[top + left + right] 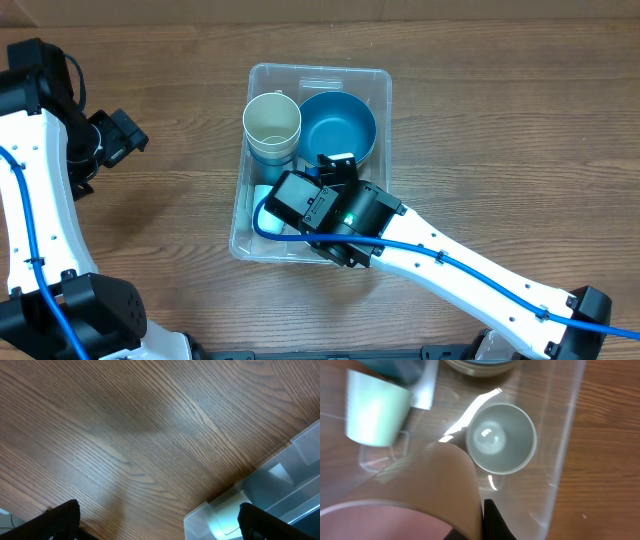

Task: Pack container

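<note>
The clear container [378,90] stands mid-table. It holds a pale cup [272,122] at its far left and a blue bowl [337,125] at its far right. My right gripper [487,521] is raised above the container's near half, shut on the rim of a beige cup with a pink inside [420,495]. Its wrist [335,215] hides this from overhead. The right wrist view also shows a small grey-green cup [501,437] upright on the container floor and a pale green cup [375,407]. My left gripper [160,522] is open and empty over bare table, left of the container [300,460].
The container's wall [565,460] is close to the right of the held cup. The blue bowl's edge [480,364] lies just beyond the grey-green cup. Wooden table [500,120] surrounds the container.
</note>
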Action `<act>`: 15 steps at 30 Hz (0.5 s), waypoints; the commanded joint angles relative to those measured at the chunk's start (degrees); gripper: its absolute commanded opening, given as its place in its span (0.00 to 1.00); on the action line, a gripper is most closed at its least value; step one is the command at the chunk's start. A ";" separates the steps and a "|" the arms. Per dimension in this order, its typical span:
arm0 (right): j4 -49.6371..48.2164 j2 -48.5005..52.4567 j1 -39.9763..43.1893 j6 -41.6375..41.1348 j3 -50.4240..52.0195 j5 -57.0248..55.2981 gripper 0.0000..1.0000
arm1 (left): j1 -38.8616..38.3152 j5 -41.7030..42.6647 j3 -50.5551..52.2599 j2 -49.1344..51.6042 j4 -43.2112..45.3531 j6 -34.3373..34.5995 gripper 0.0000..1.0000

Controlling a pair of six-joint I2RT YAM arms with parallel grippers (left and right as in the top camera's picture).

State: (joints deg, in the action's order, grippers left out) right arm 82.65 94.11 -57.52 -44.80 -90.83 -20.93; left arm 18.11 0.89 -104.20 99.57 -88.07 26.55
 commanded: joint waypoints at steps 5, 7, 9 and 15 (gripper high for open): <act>-0.13 -1.20 7.74 4.09 -1.40 2.10 0.04 | 0.24 0.20 -0.96 0.42 0.09 -1.27 1.00; -1.79 -1.20 11.26 8.02 -1.40 7.61 0.04 | 0.24 0.20 -0.96 0.39 0.09 -1.27 1.00; -4.09 -1.20 14.84 12.39 -1.40 13.49 0.04 | 0.24 0.20 -0.96 0.42 0.09 -1.27 1.00; -2.56 -1.20 17.64 12.74 -1.40 15.08 0.04 | 0.24 0.20 -0.96 0.42 0.09 -1.27 1.00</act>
State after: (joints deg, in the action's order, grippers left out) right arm 79.50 94.08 -39.90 -33.78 -90.85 -8.36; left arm 18.11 0.89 -104.20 99.57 -88.07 26.55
